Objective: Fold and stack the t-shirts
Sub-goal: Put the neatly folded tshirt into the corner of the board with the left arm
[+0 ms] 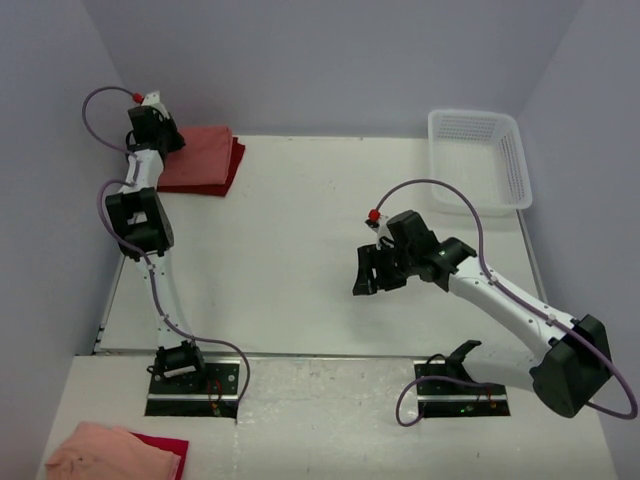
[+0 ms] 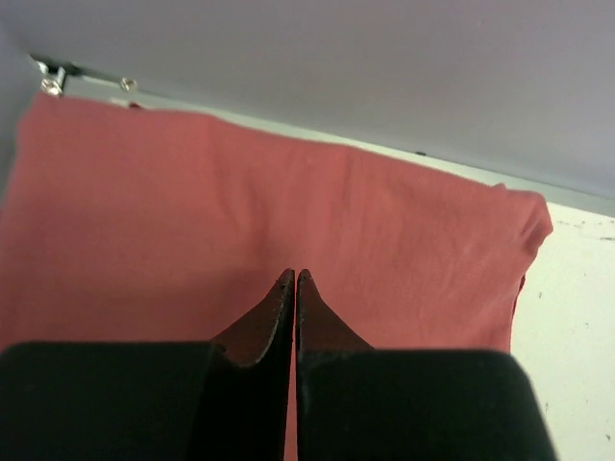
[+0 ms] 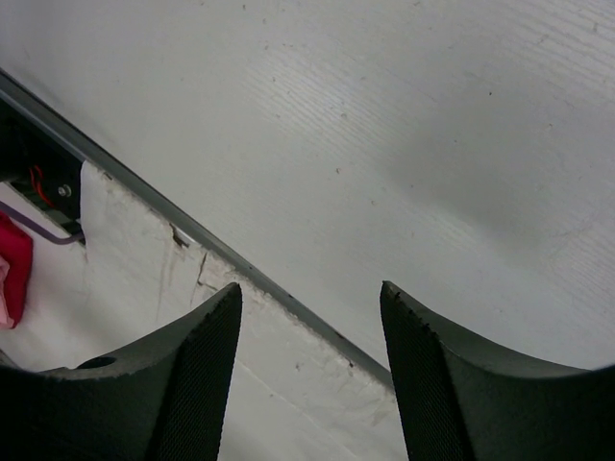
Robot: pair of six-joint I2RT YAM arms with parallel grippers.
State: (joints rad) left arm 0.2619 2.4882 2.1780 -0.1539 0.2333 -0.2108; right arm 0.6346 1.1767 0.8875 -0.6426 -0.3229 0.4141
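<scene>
A folded salmon t-shirt (image 1: 200,155) lies on a deeper crimson t-shirt (image 1: 236,165) at the table's far left corner; only the crimson right and front edges show. My left gripper (image 1: 170,140) is at the stack's left side. In the left wrist view its fingers (image 2: 295,279) are shut, tips together just over the salmon t-shirt (image 2: 288,211), with no cloth seen between them. My right gripper (image 1: 368,275) is open and empty above the bare table, right of centre. In the right wrist view it (image 3: 309,288) hangs above the table's front edge.
A white mesh basket (image 1: 480,155) stands at the far right. A peach-pink cloth (image 1: 110,450) lies over a red cloth (image 1: 168,445) on the near shelf at the lower left; the red cloth shows in the right wrist view (image 3: 12,269).
</scene>
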